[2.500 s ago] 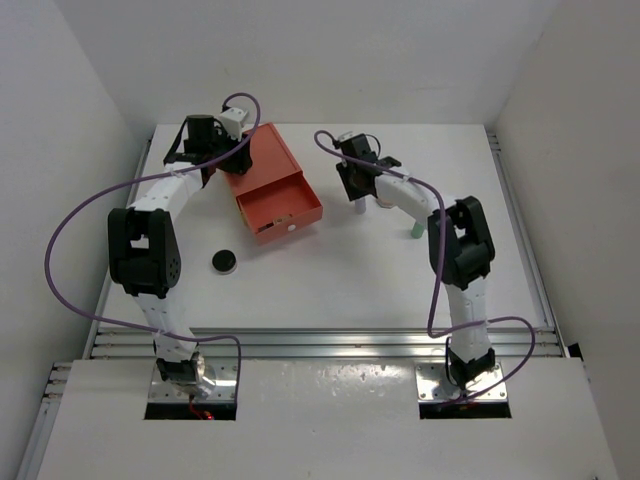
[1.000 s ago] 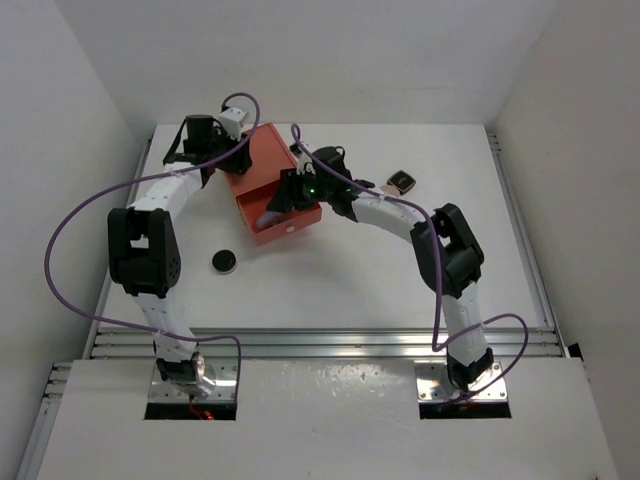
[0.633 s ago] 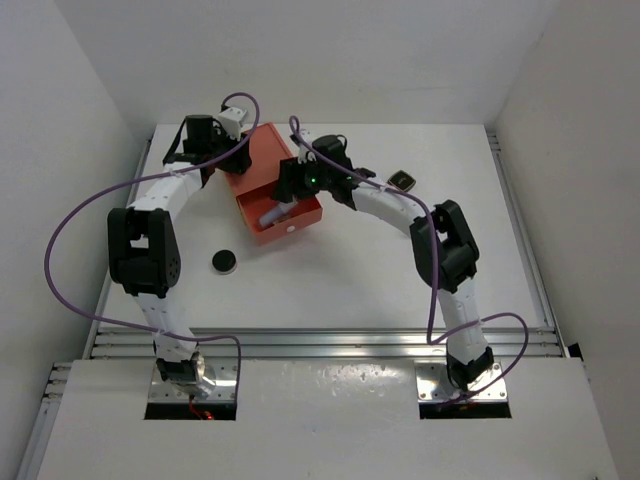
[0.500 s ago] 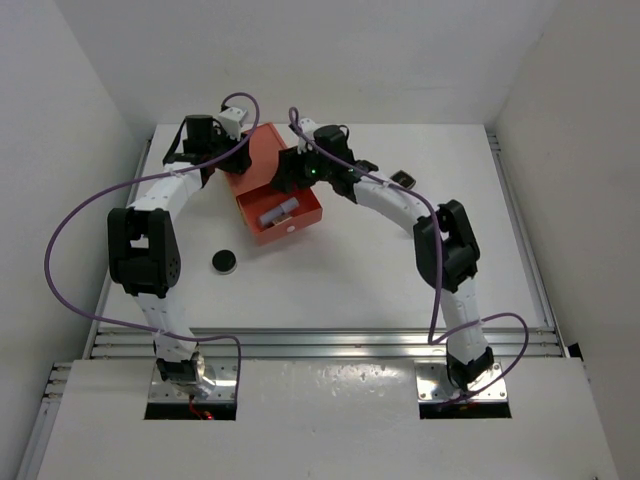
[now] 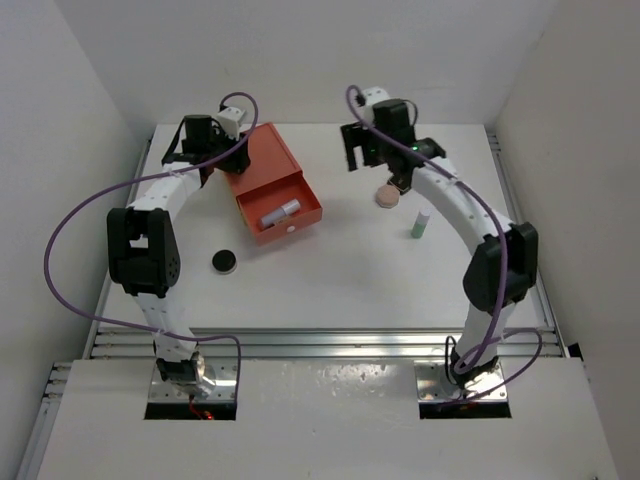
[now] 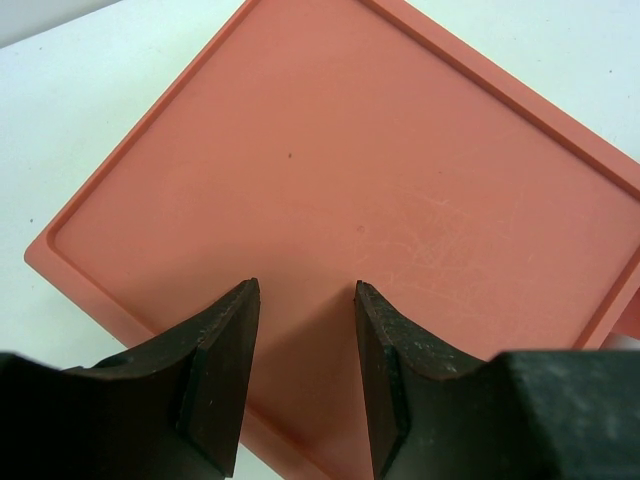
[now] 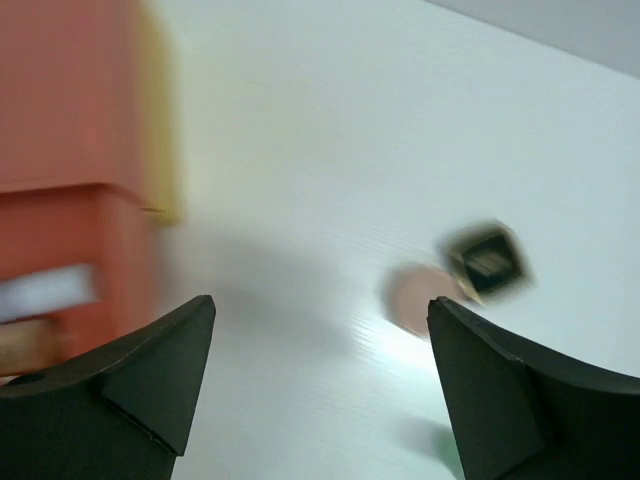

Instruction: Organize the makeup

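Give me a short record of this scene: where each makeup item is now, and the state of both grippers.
box: drawer open
tube: lying in the drawer
peach compact: on table
black compact: beside peach compact
second tube: on table, right of peach compact
disc: on table, left of drawer
left gripper: open, over box lid
right gripper: open, empty

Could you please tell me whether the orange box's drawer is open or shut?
Open: the drawer is pulled out of the orange box, and a white tube lies inside it.
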